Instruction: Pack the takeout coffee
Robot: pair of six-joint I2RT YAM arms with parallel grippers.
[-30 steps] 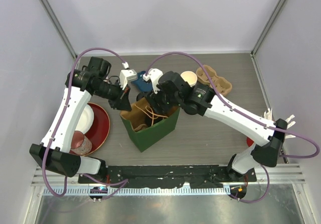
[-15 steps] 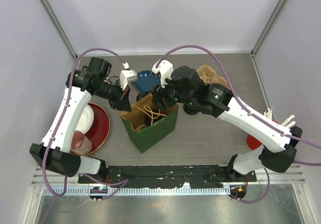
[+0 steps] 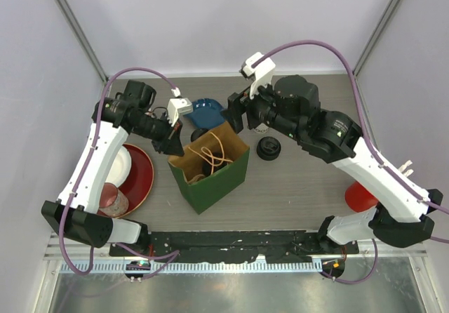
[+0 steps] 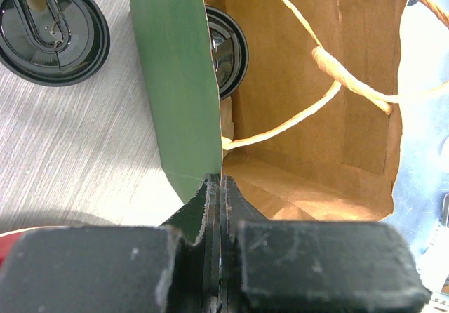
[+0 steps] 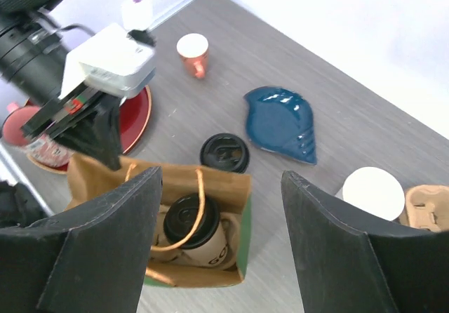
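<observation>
Clamping green paper bag (image 3: 214,180) rim, left jaws propping it open; right jaws, spread empty, rising away from released black-lidded cream paper cup (image 5: 224,151) in bag.

The left arm (image 3: 95,165) rises from the near-left corner of the surface, runs along the left edge to an elbow near the far-left corner, then bends inward toward the middle. Its gripper (image 3: 170,144) points down and inward. In the wrist view the fingers (image 4: 207,215) are pressed flat together, pinching the rim of the green paper bag (image 4: 179,88).

The right arm (image 3: 372,172) starts at the near-right corner, folds out over the right edge and reaches back toward the far middle, wrist high. Its gripper (image 3: 238,116) faces left, with the fingers (image 5: 105,257) spread wide and holding nothing.
</observation>
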